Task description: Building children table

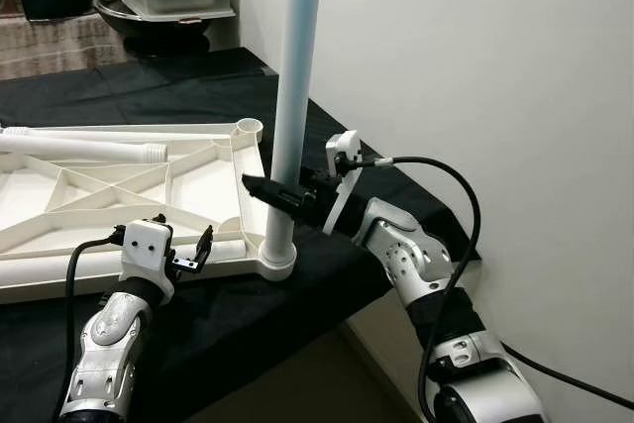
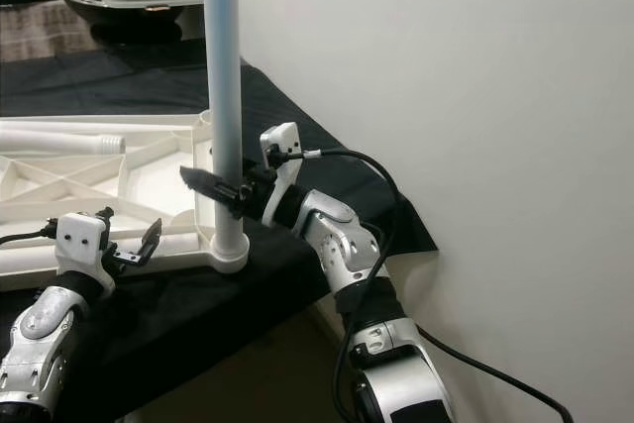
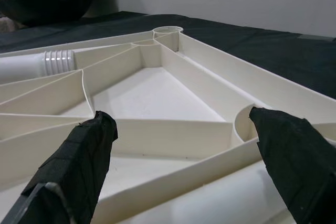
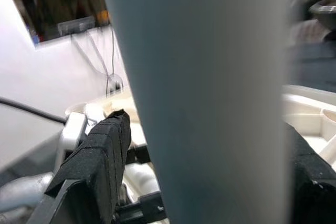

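**Leg upright in the corner socket, my right gripper open around it**

My left wrist view shows the ribbed underside of the white tabletop [image 3: 157, 93] up close, with the threaded end of a loose leg [image 3: 31, 66] at the left of the frame. My left gripper [image 1: 183, 250], fingers spread wide apart, hovers at the tabletop's near edge, lower left in the eye views. The pale blue-white leg [image 1: 292, 96] stands upright in the near corner socket at frame centre. My right gripper [image 1: 282, 195] is open around its lower part, one finger on each side. The tabletop lies upside down on a black cloth [image 1: 248, 324].
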Controlling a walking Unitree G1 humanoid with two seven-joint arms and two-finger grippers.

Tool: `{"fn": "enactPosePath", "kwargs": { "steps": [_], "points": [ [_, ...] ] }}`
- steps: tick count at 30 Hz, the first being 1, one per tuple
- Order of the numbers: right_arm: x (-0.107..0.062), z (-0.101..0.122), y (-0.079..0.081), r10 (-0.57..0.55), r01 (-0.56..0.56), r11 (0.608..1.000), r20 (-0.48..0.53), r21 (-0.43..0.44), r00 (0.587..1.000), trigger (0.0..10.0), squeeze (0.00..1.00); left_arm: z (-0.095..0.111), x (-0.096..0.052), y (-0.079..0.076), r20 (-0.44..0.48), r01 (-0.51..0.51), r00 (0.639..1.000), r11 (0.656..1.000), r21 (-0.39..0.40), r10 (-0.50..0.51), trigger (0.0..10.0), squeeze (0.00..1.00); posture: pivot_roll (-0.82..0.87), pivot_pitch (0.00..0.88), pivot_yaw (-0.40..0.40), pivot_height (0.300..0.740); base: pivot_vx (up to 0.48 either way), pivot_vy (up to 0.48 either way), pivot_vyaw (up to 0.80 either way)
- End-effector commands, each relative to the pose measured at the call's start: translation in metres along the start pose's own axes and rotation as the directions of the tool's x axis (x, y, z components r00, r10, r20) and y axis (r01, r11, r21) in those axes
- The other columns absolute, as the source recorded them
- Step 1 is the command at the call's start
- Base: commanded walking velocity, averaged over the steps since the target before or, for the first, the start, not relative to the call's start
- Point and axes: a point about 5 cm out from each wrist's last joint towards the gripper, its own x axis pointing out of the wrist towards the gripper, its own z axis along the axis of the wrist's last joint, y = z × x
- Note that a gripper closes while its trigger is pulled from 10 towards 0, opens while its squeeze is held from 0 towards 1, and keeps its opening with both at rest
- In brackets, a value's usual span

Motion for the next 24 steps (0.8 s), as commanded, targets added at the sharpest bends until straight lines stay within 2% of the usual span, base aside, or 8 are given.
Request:
{"fn": "enactPosePath", "kwargs": {
  "steps": [1,2,5,13,17,21,22,24],
  "points": [
    [0.011,-0.001,0.003,0.038,-0.04,0.998,-0.043,-0.046,0.998,10.0,0.0,-0.003,-0.003,0.0,-0.011,0.003,1.0,1.0,0.004,-0.002,10.0,0.0,0.1,0.0,-0.169,0.74,0.0,0.0,0.0],
    [0.013,0.001,0.001,0.028,-0.032,0.997,-0.053,-0.064,0.998,10.0,0.0,-0.003,-0.004,0.0,-0.011,0.001,1.0,1.0,0.004,-0.001,10.0,0.0,0.1,0.0,-0.169,0.74,0.0,0.0,0.0],
    [0.014,0.003,-0.007,-0.027,0.019,0.996,-0.095,-0.089,0.995,0.0,0.0,-0.003,-0.004,0.0,-0.011,0.0,1.0,1.0,0.003,0.0,10.0,0.0,0.1,0.0,-0.17,0.74,0.0,0.0,0.0],
    [0.001,-0.002,-0.038,-0.35,0.337,0.936,-0.194,-0.099,0.916,0.0,0.0,-0.004,-0.004,-0.002,-0.012,0.007,1.0,1.0,-0.002,-0.007,10.0,0.0,0.09,0.0,-0.162,0.74,0.0,0.0,0.0],
    [-0.043,-0.023,-0.071,-0.814,0.827,0.561,-0.208,-0.039,0.542,0.0,0.0,-0.004,-0.004,-0.003,-0.01,0.011,1.0,1.0,-0.005,-0.011,10.0,0.0,0.07,0.0,-0.157,0.74,0.0,0.0,0.0],
    [-0.053,-0.031,-0.073,-0.861,0.883,0.469,-0.23,-0.013,0.454,0.0,0.0,-0.004,-0.003,-0.003,-0.01,0.011,1.0,1.0,-0.006,-0.011,10.0,0.0,0.07,0.0,-0.157,0.74,0.0,0.0,0.0],
    [-0.053,-0.042,-0.064,-0.864,0.892,0.452,-0.242,0.015,0.442,8.3,0.0,-0.004,-0.002,-0.006,-0.01,0.019,1.0,1.0,-0.009,-0.019,10.0,0.0,0.07,0.0,-0.144,0.74,0.0,0.0,0.0],
    [-0.046,-0.041,-0.056,-0.848,0.872,0.489,-0.223,0.019,0.481,10.0,0.0,-0.004,-0.001,-0.006,-0.01,0.025,1.0,1.0,-0.01,-0.025,10.0,0.0,0.06,0.0,-0.133,0.74,0.0,0.0,0.0]
  ]
}}
